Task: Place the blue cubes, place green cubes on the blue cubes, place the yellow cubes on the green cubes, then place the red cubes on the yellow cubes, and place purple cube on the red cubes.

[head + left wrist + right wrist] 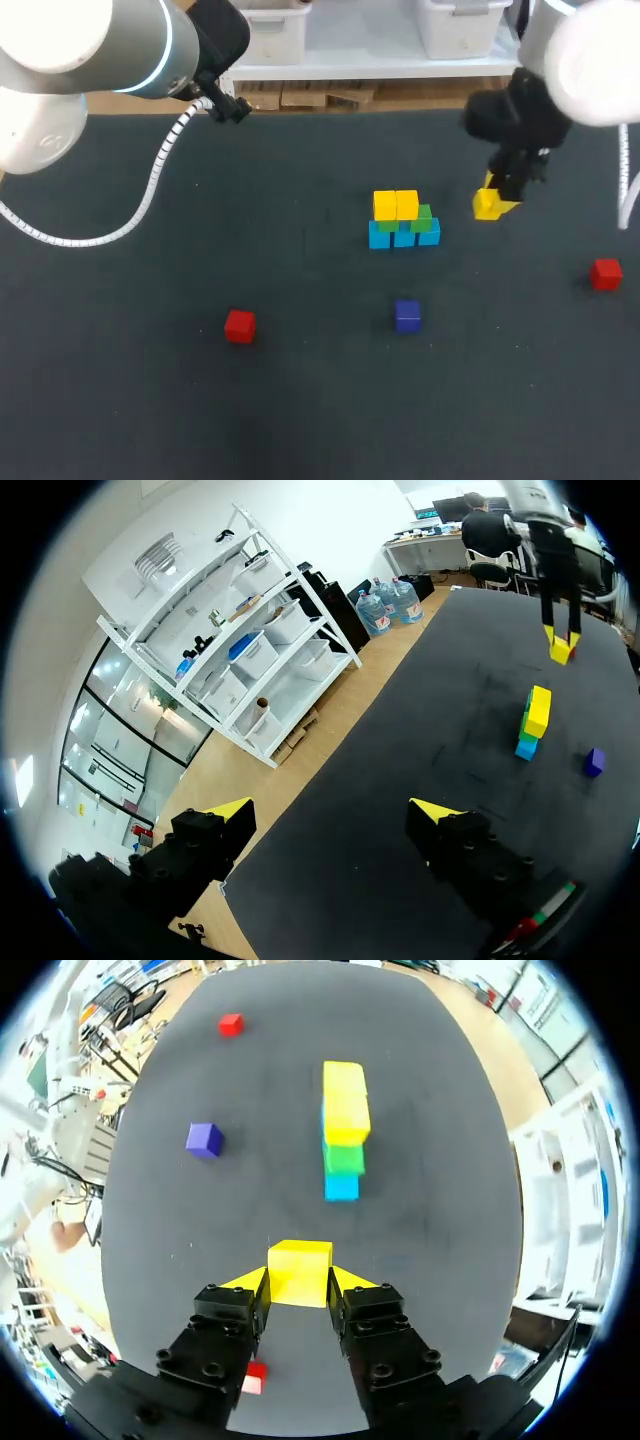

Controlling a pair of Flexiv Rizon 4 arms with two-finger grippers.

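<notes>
Holding: yellow cube point(487, 205) pinched in right gripper point(298, 1285), right of stack point(403, 220), apart.
Left gripper point(335, 815): spread wide, empty.

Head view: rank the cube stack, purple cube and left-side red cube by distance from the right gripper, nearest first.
1. Cube stack: mid-table, just left of the right gripper, which holds a yellow cube.
2. Purple cube: in front of the stack, nearer the robot.
3. Red cube: far left, farthest.
</notes>
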